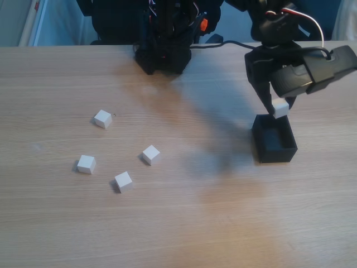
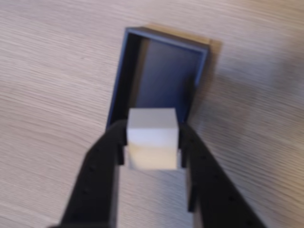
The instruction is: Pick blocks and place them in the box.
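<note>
Fingers (image 2: pixel 152 142) clench a block (image 2: pixel 152 137) above the box (image 2: pixel 124 76); its long axis points away.

Arm body all black, matte plastic, chunky blocky segments. Base (image 1: pixel 164 53) sits at far edge of the fixed view: dark housing with an orange round part (image 1: pixel 203 24) on its right side and small red bits near the top. Black cable (image 1: pixel 234 43) runs right from base along the far edge. White cable (image 1: pixel 312 22) arcs over the wrist (image 1: pixel 279 25), red wire beside it. Gripper (image 1: pixel 280 107) black; in wrist view gripper (image 2: pixel 152 152) fingers (image 2: pixel 102 175) are flat, broad, black, with small round holes along them, slightly blurred
</note>
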Robot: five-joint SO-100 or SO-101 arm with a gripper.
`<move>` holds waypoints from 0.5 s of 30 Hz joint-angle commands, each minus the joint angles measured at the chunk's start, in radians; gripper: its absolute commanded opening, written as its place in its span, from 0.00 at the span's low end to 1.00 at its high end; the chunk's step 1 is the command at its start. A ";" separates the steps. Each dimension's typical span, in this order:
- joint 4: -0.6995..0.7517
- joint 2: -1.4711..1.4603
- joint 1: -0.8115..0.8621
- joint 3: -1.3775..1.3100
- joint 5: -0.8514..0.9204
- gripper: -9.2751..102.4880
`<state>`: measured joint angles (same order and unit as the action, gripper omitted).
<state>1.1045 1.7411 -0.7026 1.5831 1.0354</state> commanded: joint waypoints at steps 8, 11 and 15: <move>-0.031 -0.032 -0.018 -0.084 -0.072 0.24; -0.023 -0.028 -0.014 -0.080 -0.067 0.23; 0.032 0.008 0.021 -0.064 -0.034 0.16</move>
<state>1.1060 1.7027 -0.7102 1.5524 0.9848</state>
